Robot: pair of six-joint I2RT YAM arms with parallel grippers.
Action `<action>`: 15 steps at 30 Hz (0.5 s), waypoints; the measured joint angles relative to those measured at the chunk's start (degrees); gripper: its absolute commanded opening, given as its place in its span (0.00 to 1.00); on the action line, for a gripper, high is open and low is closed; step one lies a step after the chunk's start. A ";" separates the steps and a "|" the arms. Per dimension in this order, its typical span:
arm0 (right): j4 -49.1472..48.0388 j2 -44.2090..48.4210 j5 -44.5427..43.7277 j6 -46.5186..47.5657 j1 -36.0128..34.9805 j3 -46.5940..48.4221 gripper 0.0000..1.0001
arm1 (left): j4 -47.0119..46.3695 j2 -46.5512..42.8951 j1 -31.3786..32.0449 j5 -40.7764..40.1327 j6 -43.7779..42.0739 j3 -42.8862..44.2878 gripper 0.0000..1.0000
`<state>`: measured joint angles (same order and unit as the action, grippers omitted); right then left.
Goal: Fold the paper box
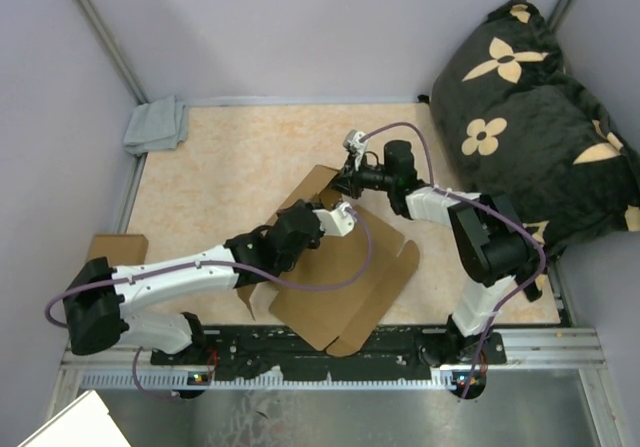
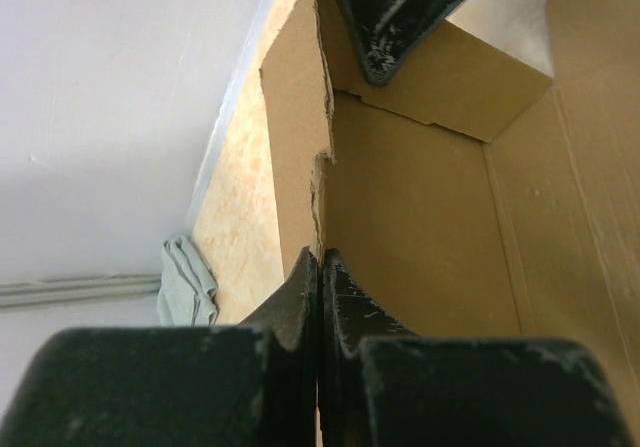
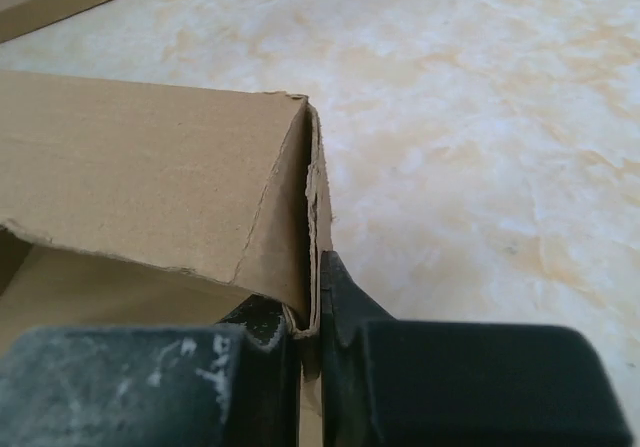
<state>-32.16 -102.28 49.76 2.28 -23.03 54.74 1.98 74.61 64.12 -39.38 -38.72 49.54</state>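
Observation:
The paper box point(image 1: 345, 292) is plain brown cardboard, partly raised, in the middle of the table. My left gripper point(image 1: 338, 217) is shut on the edge of one upright side wall point(image 2: 300, 147); its fingers point(image 2: 345, 307) pinch the wall from both sides. My right gripper point(image 1: 348, 179) is shut on the far wall's doubled edge point(image 3: 312, 227), the cardboard pinched between its fingers point(image 3: 345, 302). In the left wrist view the right gripper's tip point(image 2: 385, 27) shows at the box's far corner. The box's inner floor point(image 2: 430, 237) is open to view.
A grey folded cloth point(image 1: 157, 125) lies at the far left corner; it also shows in the left wrist view point(image 2: 188, 285). A small brown cardboard scrap point(image 1: 116, 248) lies at the left edge. A black flowered cushion point(image 1: 540, 107) fills the right side.

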 measured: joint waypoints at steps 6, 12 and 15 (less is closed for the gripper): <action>-0.44 3.61 -12.92 -0.81 -2.29 -3.45 0.00 | 3.34 3.78 0.55 -4.07 5.97 5.11 0.18; 2.34 9.73 -23.54 -2.29 -4.00 -7.85 0.00 | 9.55 4.76 0.70 -4.28 17.73 10.10 0.34; 4.44 11.58 -28.79 -3.02 -4.35 -8.52 0.00 | 11.32 4.04 0.72 -4.20 23.74 10.93 0.37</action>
<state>-27.73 -90.70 20.97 -0.73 -27.38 46.22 13.30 78.65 64.84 -43.57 -14.98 60.47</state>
